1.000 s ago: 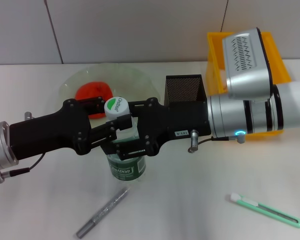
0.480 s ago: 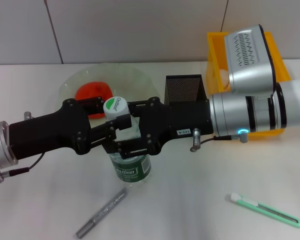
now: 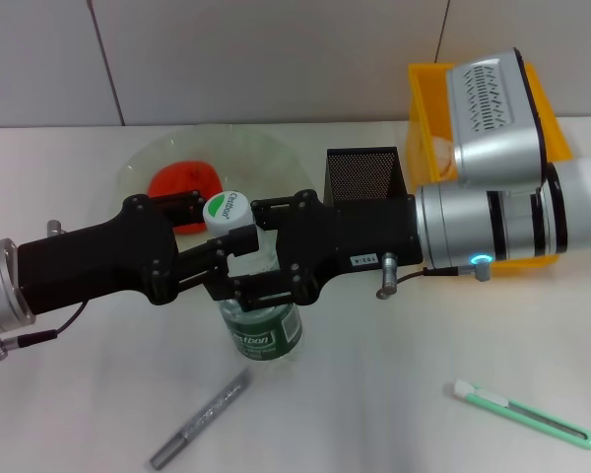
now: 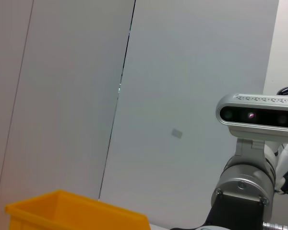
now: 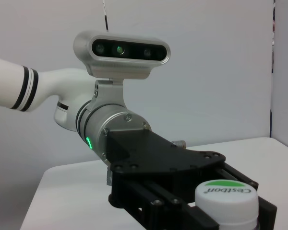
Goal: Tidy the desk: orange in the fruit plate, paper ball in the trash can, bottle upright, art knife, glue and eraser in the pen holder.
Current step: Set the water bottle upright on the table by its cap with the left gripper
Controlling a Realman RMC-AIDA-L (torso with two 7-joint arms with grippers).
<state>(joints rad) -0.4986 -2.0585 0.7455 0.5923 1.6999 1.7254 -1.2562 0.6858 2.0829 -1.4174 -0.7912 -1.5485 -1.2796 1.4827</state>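
The bottle [image 3: 259, 330] stands nearly upright at the middle of the desk [image 3: 394, 394], its white cap [image 3: 229, 210] tipped a little to the left. My left gripper [image 3: 215, 272] reaches in from the left and my right gripper [image 3: 248, 264] from the right. Both are shut on the bottle just under the cap. The right wrist view shows the cap [image 5: 225, 201] between the left arm's black fingers [image 5: 158, 203]. The orange [image 3: 185, 182] lies in the fruit plate [image 3: 227, 146]. The paper ball [image 3: 440, 153] sits inside the yellow trash can [image 3: 422, 94]. The glue [image 3: 201, 419] and art knife [image 3: 525, 414] lie at the front. The eraser is out of view.
The black mesh pen holder [image 3: 364, 175] stands just behind my right gripper, with the trash can [image 4: 72, 211] to its right at the desk's back edge. The two arms span the middle of the desk. Bare tabletop lies between the glue and the art knife.
The bottle's lower body has swung slightly right and toward the front while the cap stayed put. My right arm has shifted a little to the right.
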